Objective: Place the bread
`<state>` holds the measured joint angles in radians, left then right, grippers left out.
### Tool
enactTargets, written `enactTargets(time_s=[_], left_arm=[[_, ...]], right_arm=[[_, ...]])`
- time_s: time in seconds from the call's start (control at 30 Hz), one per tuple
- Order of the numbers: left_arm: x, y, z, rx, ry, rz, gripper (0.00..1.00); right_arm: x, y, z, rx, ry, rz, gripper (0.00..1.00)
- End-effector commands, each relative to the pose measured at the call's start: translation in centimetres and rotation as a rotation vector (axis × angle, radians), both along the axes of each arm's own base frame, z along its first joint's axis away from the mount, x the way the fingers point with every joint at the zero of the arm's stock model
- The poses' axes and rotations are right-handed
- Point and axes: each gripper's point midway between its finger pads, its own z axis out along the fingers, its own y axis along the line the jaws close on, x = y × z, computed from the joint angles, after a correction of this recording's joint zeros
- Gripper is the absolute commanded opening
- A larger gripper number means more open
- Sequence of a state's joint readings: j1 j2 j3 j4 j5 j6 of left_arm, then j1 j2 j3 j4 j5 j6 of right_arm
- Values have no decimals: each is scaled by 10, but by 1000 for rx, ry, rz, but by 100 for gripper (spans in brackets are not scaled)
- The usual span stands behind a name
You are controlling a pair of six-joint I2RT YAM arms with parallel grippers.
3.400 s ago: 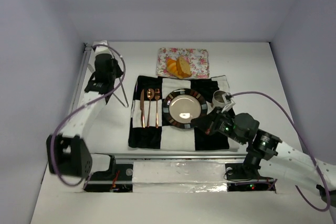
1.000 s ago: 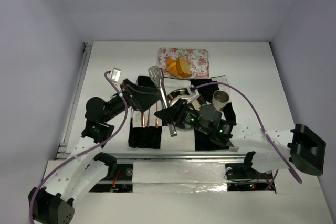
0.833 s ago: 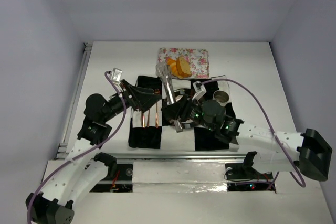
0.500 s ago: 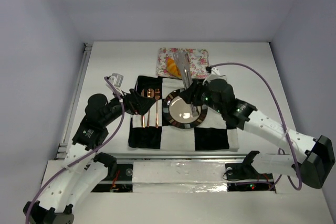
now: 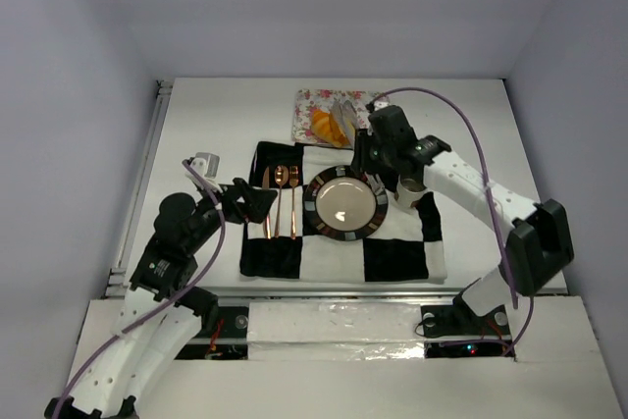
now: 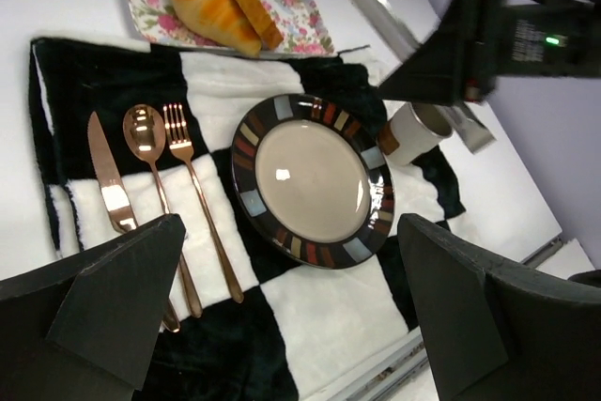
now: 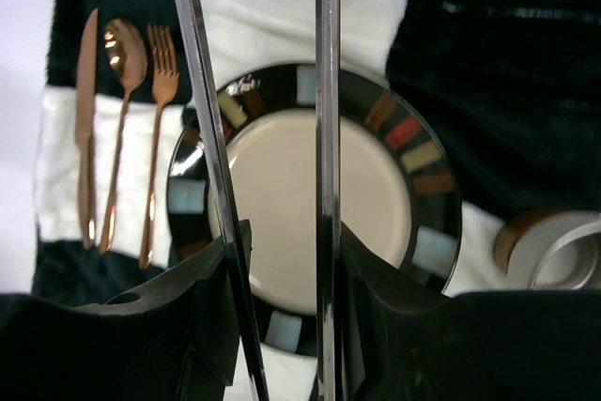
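Pale lavender walls (image 5: 78, 95), white table (image 5: 216, 115), silver rail (image 5: 334, 290) along its near edge

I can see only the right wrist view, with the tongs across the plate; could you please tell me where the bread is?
Observer: The bread lies on a floral tray beyond the plate, a roll and a slice side by side.
Operator: Thank you. Where do the tongs' tips end?
Observer: In the top view the tongs reach over the tray at the slice; I cannot tell whether they touch it.
Operator: And the left arm?
Observer: The left pincer is open, over the left side of the mat by the cutlery.
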<state>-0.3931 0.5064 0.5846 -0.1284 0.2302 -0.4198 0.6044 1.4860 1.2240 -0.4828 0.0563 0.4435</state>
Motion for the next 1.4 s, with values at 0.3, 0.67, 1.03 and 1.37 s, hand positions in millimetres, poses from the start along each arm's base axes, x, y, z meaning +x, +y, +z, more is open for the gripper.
enactTargets(time_s=[0.3,0.67,1.03,1.37], left_arm=[[-7,6,17,-24,-88,18,99],[-10,4,19,-32,-97,0,99],[-10,4,18,-31,-94,1,99],[-10,4,18,-32,-96,0,99]], right_arm=[[49,10,-25,-168,101,54,43],[57,-1,-51,-245,132,-3,43],[58,-5,-11,-180,42,-32,42],[58,-8,-68,-258,139,-22,42]])
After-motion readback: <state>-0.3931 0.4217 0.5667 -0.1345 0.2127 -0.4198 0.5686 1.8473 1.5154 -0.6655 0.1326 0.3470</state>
